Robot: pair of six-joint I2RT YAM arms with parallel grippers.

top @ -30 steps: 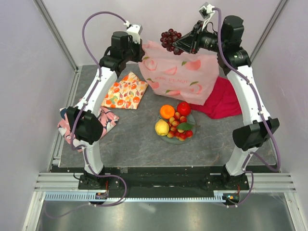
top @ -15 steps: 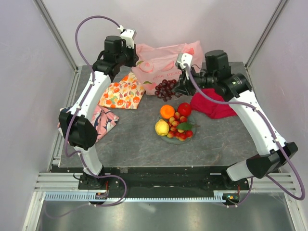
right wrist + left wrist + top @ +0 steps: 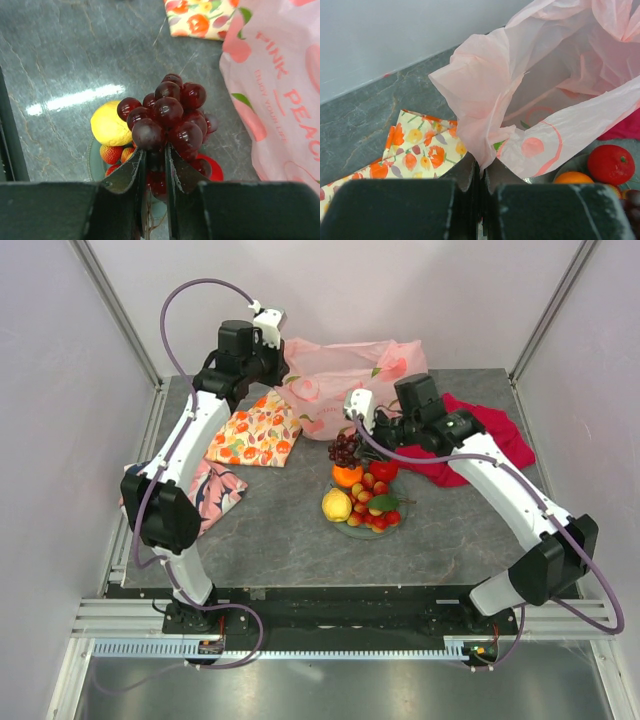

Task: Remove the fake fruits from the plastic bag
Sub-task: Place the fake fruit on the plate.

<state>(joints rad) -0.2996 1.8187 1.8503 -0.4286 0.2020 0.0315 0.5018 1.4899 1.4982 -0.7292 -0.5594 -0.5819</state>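
The right gripper [image 3: 155,156] has its two fingers drawn close together, pinching one end of a dark purple grape bunch [image 3: 167,117]. The bunch hangs over the far left edge of a plate [image 3: 348,531] near the middle of the table [image 3: 270,540]. Whether it touches the fruit below cannot be told. On the plate lie a yellow lemon [image 3: 337,505], an orange [image 3: 347,476], a red apple [image 3: 383,471] and little red pieces [image 3: 376,519].

The left gripper [image 3: 480,170], at the far left, is pressed fully together on a gathered fold of the pale pink plastic bag [image 3: 550,75]. The bag hangs from it over the far middle of the table, its mouth gaping.

A flowered cloth [image 3: 258,430] lies left of the bag and a red cloth [image 3: 490,430] right of it. A pink patterned cloth [image 3: 225,495] lies at the near left.
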